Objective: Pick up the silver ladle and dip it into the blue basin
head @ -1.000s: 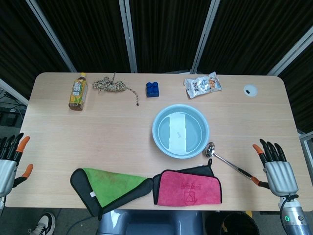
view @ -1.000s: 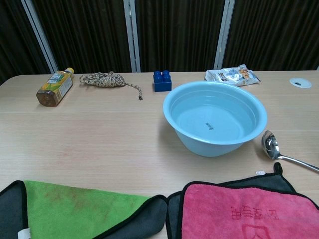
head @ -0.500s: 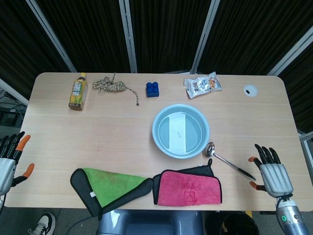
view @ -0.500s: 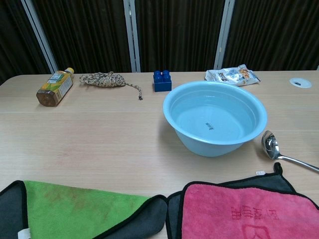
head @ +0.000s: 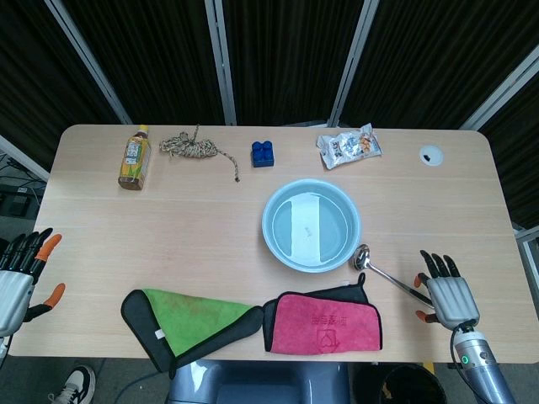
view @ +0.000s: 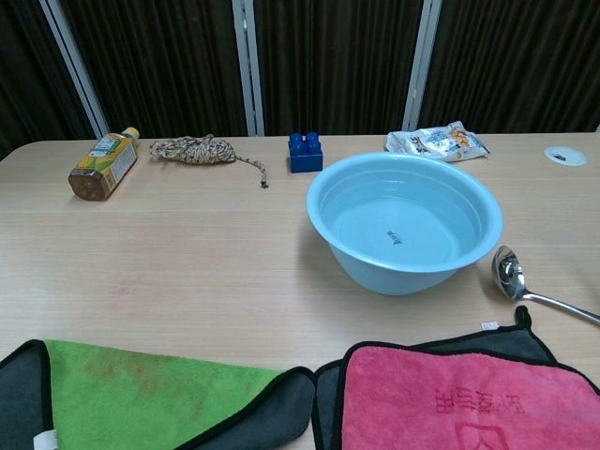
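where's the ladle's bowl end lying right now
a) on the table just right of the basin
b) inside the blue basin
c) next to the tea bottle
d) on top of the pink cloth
a: the silver ladle lies on the table, its bowl beside the right rim of the blue basin, above the pink cloth.

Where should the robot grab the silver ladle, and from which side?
Probably by the handle's far end, coming from above with the right hand. The silver ladle lies flat, bowl beside the blue basin, handle slanting toward that hand.
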### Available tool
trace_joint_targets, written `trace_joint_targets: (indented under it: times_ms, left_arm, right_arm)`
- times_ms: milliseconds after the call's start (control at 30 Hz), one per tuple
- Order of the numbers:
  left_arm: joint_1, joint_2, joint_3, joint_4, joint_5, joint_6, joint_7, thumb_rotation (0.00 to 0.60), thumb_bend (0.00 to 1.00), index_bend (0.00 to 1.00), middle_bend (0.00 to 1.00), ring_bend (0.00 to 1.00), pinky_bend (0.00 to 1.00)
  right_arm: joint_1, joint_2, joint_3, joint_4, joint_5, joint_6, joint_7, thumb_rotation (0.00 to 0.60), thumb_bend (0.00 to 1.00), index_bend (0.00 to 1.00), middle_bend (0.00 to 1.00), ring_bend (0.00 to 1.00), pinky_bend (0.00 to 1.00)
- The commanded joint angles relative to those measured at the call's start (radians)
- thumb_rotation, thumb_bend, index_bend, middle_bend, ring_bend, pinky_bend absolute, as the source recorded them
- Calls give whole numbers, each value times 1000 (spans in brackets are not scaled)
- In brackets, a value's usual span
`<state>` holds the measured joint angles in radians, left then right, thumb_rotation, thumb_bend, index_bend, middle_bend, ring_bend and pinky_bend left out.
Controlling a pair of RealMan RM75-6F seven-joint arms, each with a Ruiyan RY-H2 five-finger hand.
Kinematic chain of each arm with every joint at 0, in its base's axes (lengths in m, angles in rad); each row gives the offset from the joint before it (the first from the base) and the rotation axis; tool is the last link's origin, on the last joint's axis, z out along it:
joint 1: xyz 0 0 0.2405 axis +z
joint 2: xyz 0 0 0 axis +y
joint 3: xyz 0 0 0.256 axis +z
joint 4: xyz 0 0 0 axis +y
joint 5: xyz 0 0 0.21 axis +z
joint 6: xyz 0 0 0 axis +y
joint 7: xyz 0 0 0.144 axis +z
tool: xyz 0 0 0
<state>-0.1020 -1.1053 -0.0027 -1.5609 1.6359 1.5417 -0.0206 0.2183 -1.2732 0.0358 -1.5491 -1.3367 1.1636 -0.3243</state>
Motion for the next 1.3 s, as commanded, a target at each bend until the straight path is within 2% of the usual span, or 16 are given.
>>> trace_joint_targets:
  times_ms: [33,567,833,1300]
  left_arm:
    - [1,0,-1,0,-4,-1,3,600,355,0,0,0,0]
    - [-8,2,-1,0,-18,-24,2,600,354,0,0,0,0]
    - [-18,1,-4,0,-33,-47,6,600,355,0,0,0,0]
    - [-30,12,-8,-5,-51,-71,-8,600,405,0,0,0,0]
  right_arm:
    - [16,-34,5,36,11,-16,-2,600,103,434,0,0,0]
    - [60,-146,14,164,45,-61,-11,600,167,433,0,0,0]
    - [90,-198,23,237,79,-109,-14,600,173,433,0,0,0]
    - [121,-250,27,303,115,-154,-27,600,173,429,0,0,0]
